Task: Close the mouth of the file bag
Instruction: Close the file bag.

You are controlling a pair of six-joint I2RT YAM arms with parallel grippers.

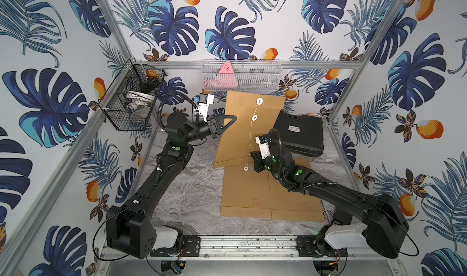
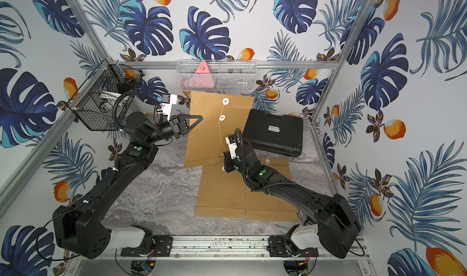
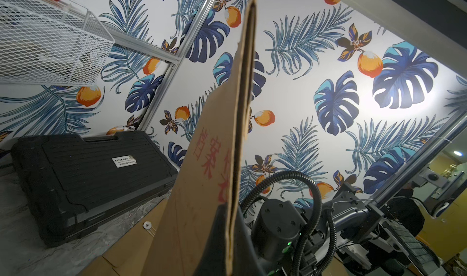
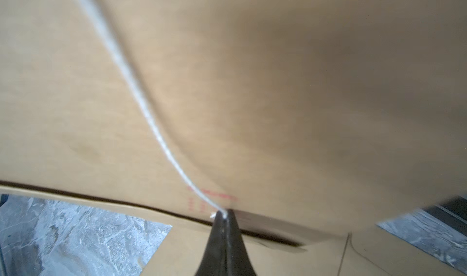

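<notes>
1. The file bag (image 1: 242, 130) is up on edge toward the back of the marble surface (image 1: 187, 194). It's tilted, flap end up, with its lower edge over the flat bags (image 1: 247, 194) lying there.
2. Left fingers (image 3: 214, 242) are pressed together on the bag's side edge, pinching it.
3. Right fingers (image 4: 217, 242) are clamped tight on the end of the white string (image 1: 250, 135), which runs up to the closure discs (image 1: 254, 118).
4. The black case (image 1: 299, 135) sits just beside the bag.

Brown file bag (image 1: 242, 125) — white string (image 1: 250, 133).
</notes>
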